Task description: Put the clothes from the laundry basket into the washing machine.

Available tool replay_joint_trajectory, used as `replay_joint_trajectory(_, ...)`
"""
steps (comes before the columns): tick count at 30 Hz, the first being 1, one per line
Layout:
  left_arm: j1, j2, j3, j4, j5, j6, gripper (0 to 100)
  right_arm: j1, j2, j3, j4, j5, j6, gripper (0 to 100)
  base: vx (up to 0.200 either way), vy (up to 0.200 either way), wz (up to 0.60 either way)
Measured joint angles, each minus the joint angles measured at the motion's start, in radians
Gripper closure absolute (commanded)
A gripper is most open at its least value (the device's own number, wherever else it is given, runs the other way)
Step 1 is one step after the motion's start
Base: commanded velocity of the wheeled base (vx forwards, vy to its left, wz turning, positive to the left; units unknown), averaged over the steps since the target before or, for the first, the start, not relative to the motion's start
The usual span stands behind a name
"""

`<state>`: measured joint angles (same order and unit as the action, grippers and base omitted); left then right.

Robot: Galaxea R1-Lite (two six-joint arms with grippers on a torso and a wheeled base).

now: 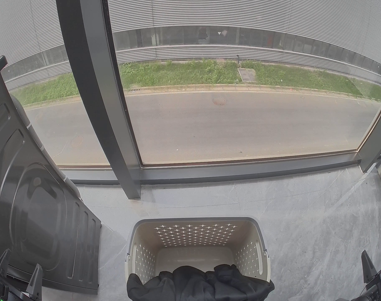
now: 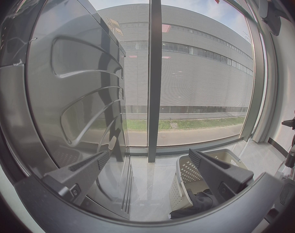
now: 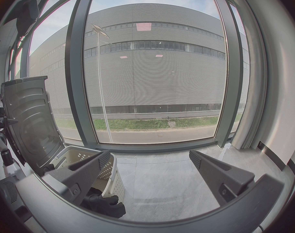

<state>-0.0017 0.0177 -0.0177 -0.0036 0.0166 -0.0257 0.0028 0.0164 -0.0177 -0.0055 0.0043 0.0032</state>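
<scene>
Laundry basket (image 1: 196, 233) is sitting open-topped on the floor. Black clothes (image 1: 199, 284) are piling at its near end & draping over the near rim, leaving the far half free. Dark moulded panel (image 1: 35, 214) is standing upright just left of the basket, blocking that side. Pale floor (image 1: 320, 230) is stretching open to the right. Window pillar (image 1: 100, 88) is rising behind, btwn panel & basket.

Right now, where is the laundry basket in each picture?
Head view: the laundry basket sits low in the middle, black clothes hanging over its near rim.
Left wrist view: the laundry basket stands on the floor beyond the left end effector.
Right wrist view: the laundry basket stands beside the dark panel.
Shared landmark: the dark window post behind it.
</scene>
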Motion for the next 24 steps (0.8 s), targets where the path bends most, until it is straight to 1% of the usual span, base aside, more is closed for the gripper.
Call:
replay_joint_trajectory(2,0.0,0.0,0.0,0.0,0.0,0.0,0,0.0,0.0,0.0,0.0,0.0,0.0,0,0.0,0.0,0.0)
replay_joint_trajectory(5,0.0,0.0,0.0,0.0,0.0,0.0,0,0.0,0.0,0.0,0.0,0.0,0.0,0,0.2,0.0,0.0)
replay_joint_trajectory(24,0.0,0.0,0.0,0.0,0.0,0.0,0,0.0,0.0,0.0,0.0,0.0,0.0,0,0.0,0.0,0.0)
